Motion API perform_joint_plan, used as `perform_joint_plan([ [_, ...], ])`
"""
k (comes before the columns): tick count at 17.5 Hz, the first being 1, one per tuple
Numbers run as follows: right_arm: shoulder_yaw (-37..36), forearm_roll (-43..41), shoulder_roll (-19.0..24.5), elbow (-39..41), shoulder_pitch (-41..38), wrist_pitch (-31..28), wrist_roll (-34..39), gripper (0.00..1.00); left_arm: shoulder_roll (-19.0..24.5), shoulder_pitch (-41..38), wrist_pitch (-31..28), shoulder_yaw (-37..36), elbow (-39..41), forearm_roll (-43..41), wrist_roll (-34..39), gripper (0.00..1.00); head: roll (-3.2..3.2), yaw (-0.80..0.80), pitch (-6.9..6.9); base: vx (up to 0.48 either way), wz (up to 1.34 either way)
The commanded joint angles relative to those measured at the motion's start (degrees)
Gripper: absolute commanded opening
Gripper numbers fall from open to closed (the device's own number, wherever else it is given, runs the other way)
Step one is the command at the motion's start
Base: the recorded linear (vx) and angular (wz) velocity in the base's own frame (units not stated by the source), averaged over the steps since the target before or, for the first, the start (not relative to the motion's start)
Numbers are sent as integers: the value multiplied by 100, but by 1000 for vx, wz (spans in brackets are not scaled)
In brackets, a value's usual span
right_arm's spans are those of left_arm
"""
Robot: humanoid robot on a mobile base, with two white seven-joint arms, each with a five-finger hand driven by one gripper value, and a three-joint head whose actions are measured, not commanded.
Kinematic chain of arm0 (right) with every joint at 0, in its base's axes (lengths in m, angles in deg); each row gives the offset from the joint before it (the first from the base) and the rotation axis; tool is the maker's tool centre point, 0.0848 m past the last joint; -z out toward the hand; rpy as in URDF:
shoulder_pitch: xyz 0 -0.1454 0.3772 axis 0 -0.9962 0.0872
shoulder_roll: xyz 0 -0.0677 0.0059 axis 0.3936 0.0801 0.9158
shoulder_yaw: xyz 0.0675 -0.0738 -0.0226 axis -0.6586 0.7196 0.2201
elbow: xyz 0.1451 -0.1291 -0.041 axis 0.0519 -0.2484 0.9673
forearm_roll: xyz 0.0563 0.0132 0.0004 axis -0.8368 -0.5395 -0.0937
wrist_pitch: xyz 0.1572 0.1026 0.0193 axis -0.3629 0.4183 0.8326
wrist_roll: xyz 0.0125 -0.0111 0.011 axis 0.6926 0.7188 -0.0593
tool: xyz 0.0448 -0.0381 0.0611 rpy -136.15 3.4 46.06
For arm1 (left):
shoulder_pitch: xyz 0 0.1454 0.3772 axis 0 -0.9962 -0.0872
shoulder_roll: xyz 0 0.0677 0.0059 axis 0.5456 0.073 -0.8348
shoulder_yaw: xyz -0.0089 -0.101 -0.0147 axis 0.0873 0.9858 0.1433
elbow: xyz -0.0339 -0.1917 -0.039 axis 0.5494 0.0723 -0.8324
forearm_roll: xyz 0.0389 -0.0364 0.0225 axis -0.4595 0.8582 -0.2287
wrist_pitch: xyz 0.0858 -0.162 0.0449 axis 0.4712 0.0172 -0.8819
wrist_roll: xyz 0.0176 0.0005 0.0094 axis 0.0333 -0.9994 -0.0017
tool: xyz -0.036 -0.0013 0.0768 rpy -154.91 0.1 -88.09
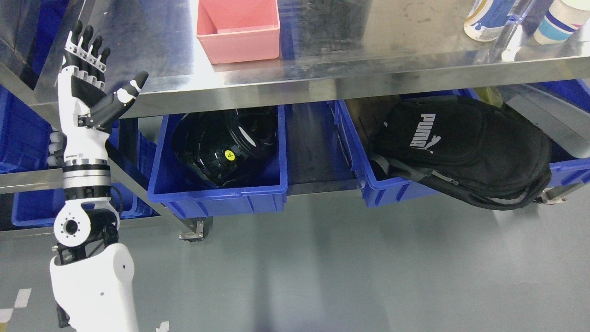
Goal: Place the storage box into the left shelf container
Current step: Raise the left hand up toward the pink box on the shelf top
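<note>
A pink storage box (pixel 238 28) stands on the steel shelf top (pixel 322 60), upper middle of the head view. My left hand (pixel 94 76) is raised at the far left, fingers spread and upright, holding nothing. It hangs in front of the shelf's left corner, well left of the pink box. Below the shelf top, a blue container (pixel 216 191) holds a black helmet (pixel 223 150). My right arm does not show.
A second blue bin (pixel 392 186) at the right carries a black backpack (pixel 465 147). More blue bins (pixel 23 138) sit at the far left. Two bottles (pixel 488 18) stand on the shelf top at the upper right. Grey floor (pixel 322 267) spreads below.
</note>
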Motion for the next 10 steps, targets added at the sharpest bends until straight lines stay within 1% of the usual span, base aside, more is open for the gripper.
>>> perform_joint_plan([
  [1, -18, -9, -100, 100, 44, 2, -21, 100, 84, -161, 146, -117, 5, -9, -12, 100, 0, 0, 0, 0, 0],
  [3, -18, -9, -100, 100, 44, 2, -21, 100, 84, -48, 146, -73, 5, 0, -134, 100, 0, 0, 0, 0, 0],
  [4, -18, -9, -100, 100, 44, 2, -21, 100, 272, 127, 138, -46, -3, -9, -387, 100, 0, 0, 0, 0, 0],
  [6, -18, -9, -100, 100, 44, 2, -12, 100, 799, 400, 111, -29, -134, -9, -915, 100, 0, 0, 0, 0, 0],
  [8, -18, -9, -100, 100, 44, 2, -21, 100, 1335, 917, 111, -98, -493, -9, -1486, 100, 0, 0, 0, 0, 0],
  [9, -18, -9, -100, 100, 44, 2, -21, 100, 1721, 1233, 102, -151, -765, -26, -1767, 100, 0, 0, 0, 0, 0],
  [10, -18, -9, -100, 100, 44, 2, -12, 100, 2177, 1550, 102, -352, -994, -70, -1996, 100, 0, 0, 0, 0, 0],
])
